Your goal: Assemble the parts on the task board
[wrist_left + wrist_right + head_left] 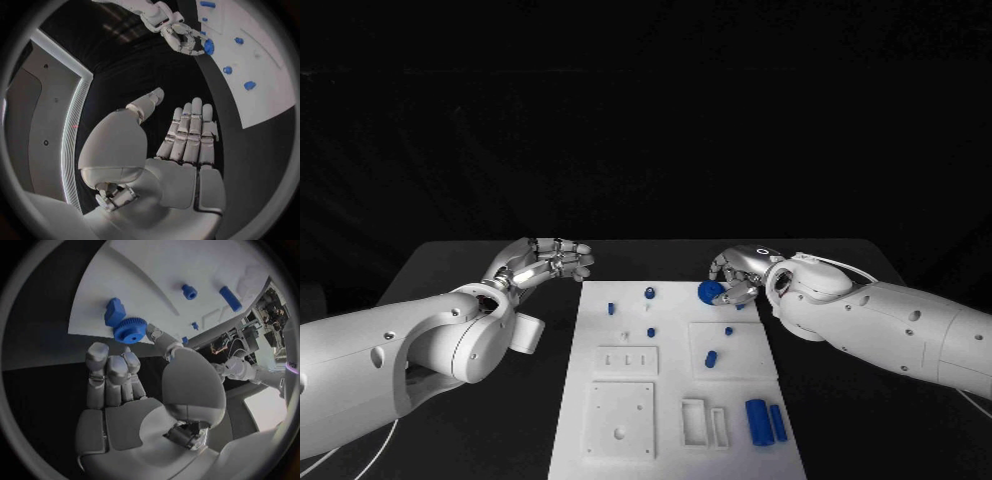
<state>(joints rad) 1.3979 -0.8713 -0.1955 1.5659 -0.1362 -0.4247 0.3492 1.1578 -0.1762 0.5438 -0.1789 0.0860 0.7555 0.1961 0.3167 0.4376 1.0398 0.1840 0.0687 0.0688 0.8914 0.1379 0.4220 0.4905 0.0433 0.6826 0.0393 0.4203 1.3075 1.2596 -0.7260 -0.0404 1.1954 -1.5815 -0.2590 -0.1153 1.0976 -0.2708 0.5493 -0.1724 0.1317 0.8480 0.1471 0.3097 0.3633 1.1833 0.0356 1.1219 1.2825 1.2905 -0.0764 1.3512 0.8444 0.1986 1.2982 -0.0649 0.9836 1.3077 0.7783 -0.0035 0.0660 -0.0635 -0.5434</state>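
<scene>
Gear (130, 330) between your right hand's open fingers at the task board's (678, 440) far edge.
Small, rigid, probably light; grip its toothed rim. Your left hand (548, 262) is empty, fingers loosely extended.

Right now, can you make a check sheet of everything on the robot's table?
Surface: black table, bare around the board.
Job's things: flat white plastic task board in the middle; small round blue toothed gear at its far edge; two long blue cylinders near its right front; small blue pegs standing farther back.
Clutter: nothing seen.
Hands: silver left hand off the board's left side, fingers straight, holding nothing; silver right hand at the gear, not yet gripping it.
Cables: thin white cable under the left arm.
Surroundings: dark backdrop.
</scene>
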